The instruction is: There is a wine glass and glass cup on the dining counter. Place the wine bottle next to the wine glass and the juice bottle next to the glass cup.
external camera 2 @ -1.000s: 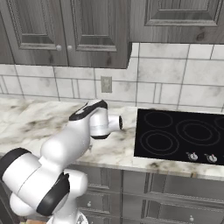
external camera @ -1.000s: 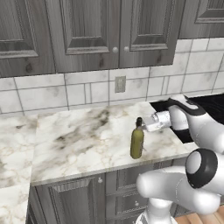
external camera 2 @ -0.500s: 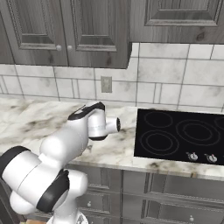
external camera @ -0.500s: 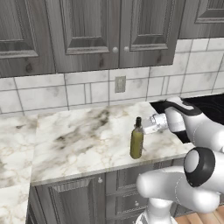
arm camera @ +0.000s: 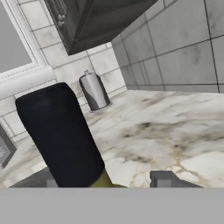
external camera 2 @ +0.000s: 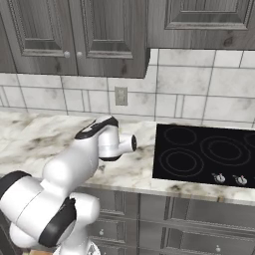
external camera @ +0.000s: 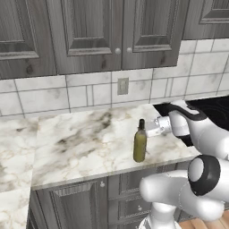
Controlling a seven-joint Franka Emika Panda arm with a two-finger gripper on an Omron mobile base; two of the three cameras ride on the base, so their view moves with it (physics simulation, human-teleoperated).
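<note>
The wine bottle (external camera: 140, 145), olive green with a dark top, stands upright on the marble counter (external camera: 85, 143) under the grey wall cabinets, near its front edge. My gripper (external camera: 148, 132) reaches in from the right at the height of the bottle's neck. In the hand view the bottle's dark top (arm camera: 61, 135) rises between the two fingertips of the gripper (arm camera: 107, 180). The jaws are open around the neck, with a gap showing beside the right fingertip (arm camera: 165, 178). The juice bottle, the wine glass, the glass cup and the dining counter are out of view.
A black cooktop (external camera 2: 206, 158) is set into the counter to the right of the arm. A small steel canister (arm camera: 94, 91) stands by the tiled wall beyond the bottle. A wall outlet (external camera: 122, 86) sits above the counter, and cabinet doors (external camera: 89, 31) hang overhead.
The fingers have drawn closer together around the bottle's neck. The hand has dipped slightly, and the bottle has not moved.
</note>
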